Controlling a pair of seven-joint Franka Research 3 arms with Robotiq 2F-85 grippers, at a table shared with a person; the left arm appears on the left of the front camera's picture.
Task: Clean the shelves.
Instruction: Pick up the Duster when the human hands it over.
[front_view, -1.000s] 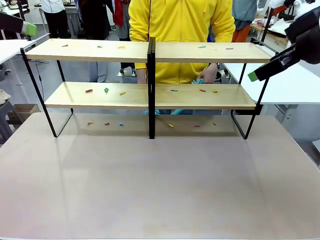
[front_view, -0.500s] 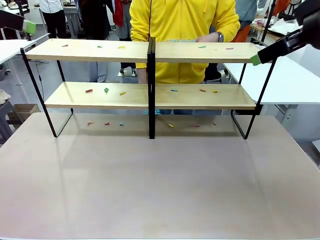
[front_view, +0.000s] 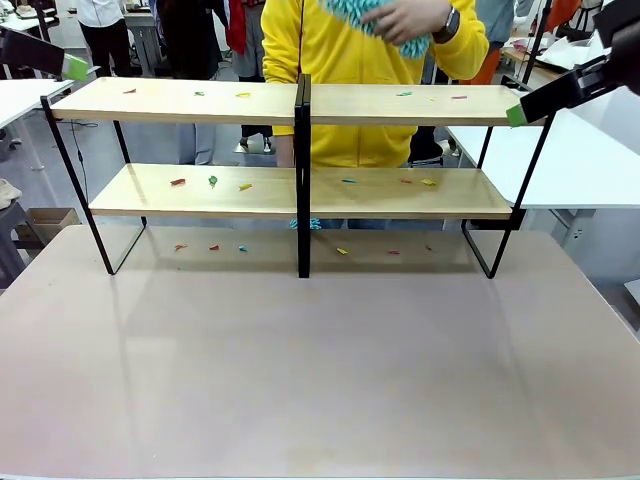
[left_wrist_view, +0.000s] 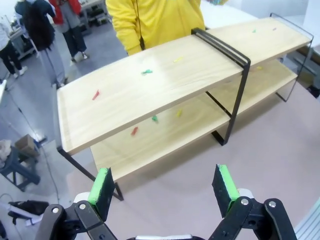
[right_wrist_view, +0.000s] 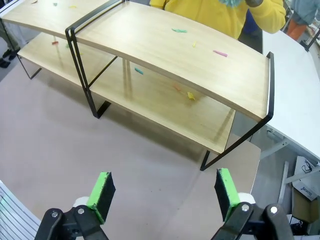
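Cleaning looked unstarted: left gripper (left_wrist_view: 165, 182) and right gripper (right_wrist_view: 162, 192) hovered, jaws wide and empty; the littered shelves (front_view: 400, 195) probably needed sweeping next.

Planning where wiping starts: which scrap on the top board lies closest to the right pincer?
The pink scrap, rightmost on the top board of the shelves, past the green one; the right pincer hovers off that end.

It looked like a robotics lab or open work hall, not a home. The shelves (front_view: 400, 104) stood freestanding on a broad plain worktop (front_view: 320, 380), with white tables (front_view: 585, 165) close on both sides. Beyond lay a bare grey floor (left_wrist_view: 95, 50), a cardboard box (front_view: 45, 222) set down on it, a second box (right_wrist_view: 305, 172) by a table leg, and several people (left_wrist_view: 32, 25) in street clothes standing about
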